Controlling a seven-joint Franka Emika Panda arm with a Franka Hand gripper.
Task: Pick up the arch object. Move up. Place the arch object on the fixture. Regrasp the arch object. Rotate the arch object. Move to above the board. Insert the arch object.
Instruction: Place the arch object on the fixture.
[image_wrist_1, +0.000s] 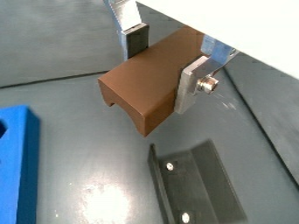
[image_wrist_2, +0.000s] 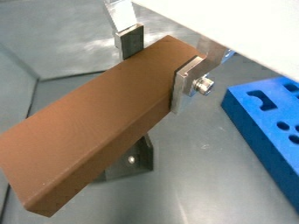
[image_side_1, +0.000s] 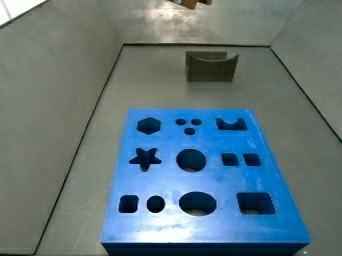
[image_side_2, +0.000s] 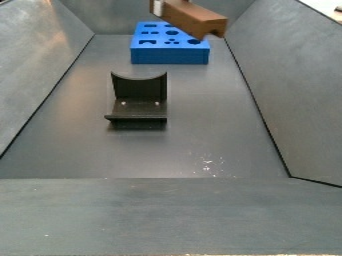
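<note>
Fingers (image_wrist_1: 193, 74) of the gripper (image_wrist_1: 167, 59) clamped across the arch object (image_wrist_2: 100, 131), long axis level, above the fixture (image_side_2: 138, 97).

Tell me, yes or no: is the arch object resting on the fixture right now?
No. In a side view the arch object hangs in the gripper, jaws shut on it, well above the fixture.

My gripper (image_wrist_1: 166, 58) hangs high in the air, its silver fingers (image_wrist_2: 188, 83) clamped on the flat sides of the arch object (image_wrist_2: 93, 131). In one side view I can barely make it out at the picture's edge.
</note>
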